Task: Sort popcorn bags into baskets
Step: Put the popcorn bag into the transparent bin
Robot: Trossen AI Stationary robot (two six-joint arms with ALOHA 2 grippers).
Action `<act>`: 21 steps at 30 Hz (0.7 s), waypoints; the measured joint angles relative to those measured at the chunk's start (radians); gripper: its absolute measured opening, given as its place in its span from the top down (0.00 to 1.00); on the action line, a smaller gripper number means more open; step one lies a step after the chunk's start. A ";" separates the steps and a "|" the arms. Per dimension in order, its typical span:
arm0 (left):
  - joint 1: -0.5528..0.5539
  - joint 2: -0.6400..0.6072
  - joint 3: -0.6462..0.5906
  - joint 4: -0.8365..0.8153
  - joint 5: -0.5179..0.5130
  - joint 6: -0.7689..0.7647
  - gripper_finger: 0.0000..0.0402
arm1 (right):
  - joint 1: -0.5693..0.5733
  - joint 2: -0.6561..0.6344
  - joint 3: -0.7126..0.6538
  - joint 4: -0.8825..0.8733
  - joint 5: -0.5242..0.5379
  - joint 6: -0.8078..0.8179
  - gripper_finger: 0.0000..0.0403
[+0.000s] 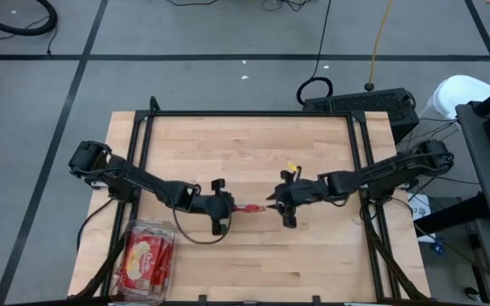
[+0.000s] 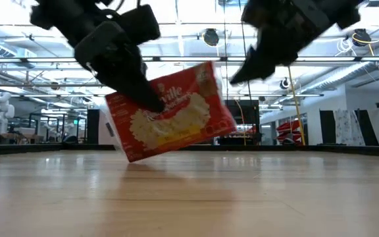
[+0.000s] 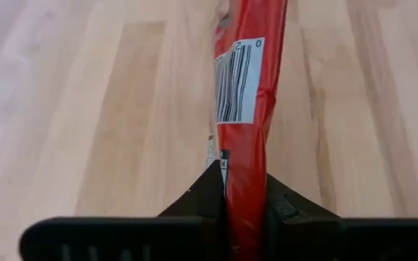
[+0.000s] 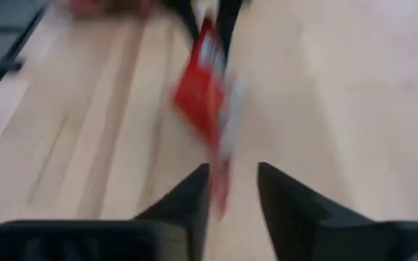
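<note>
One red popcorn bag point(image 1: 249, 206) hangs in the air at the table's middle, between my two grippers. It stands on edge, and its yellow popcorn picture point(image 2: 170, 125) faces the low camera. My left gripper point(image 1: 228, 206) is shut on its left end. My right gripper point(image 1: 277, 204) is open just to the right of the bag's other end point(image 4: 198, 101); in the low view a gap shows between that gripper point(image 2: 242, 72) and the bag. The see-through basket point(image 1: 150, 223) sits at the table's near left corner, with several red bags point(image 1: 147, 263) lying flat in it. My left gripper pinches the popcorn bag between its two fingers point(image 3: 212, 192) at the bag's left end point(image 3: 247, 174), below the barcode label. The fingers come in slanting down from the table's left. The bag is lifted clear of the table, on edge and tilted, reaching out toward the right gripper.
Bare wood lies all around the two grippers. Black frame rails point(image 1: 143, 144) run along the table's left, right and far sides. A dark box point(image 1: 360, 104) and cables lie beyond the far right corner.
</note>
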 joint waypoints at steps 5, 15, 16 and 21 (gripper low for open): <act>0.068 0.000 0.002 -0.011 0.105 -0.034 0.95 | 0.105 -0.041 0.011 0.080 0.283 -0.009 0.52; 0.106 0.004 0.001 -0.004 0.120 -0.033 0.89 | 0.136 0.129 0.180 0.049 0.462 -0.019 0.32; 0.106 0.004 0.001 -0.003 0.120 -0.031 0.89 | 0.125 0.146 0.202 0.029 0.454 -0.025 0.32; 0.106 0.004 0.000 0.003 0.120 -0.018 0.95 | 0.052 0.246 0.328 -0.116 0.349 -0.038 0.40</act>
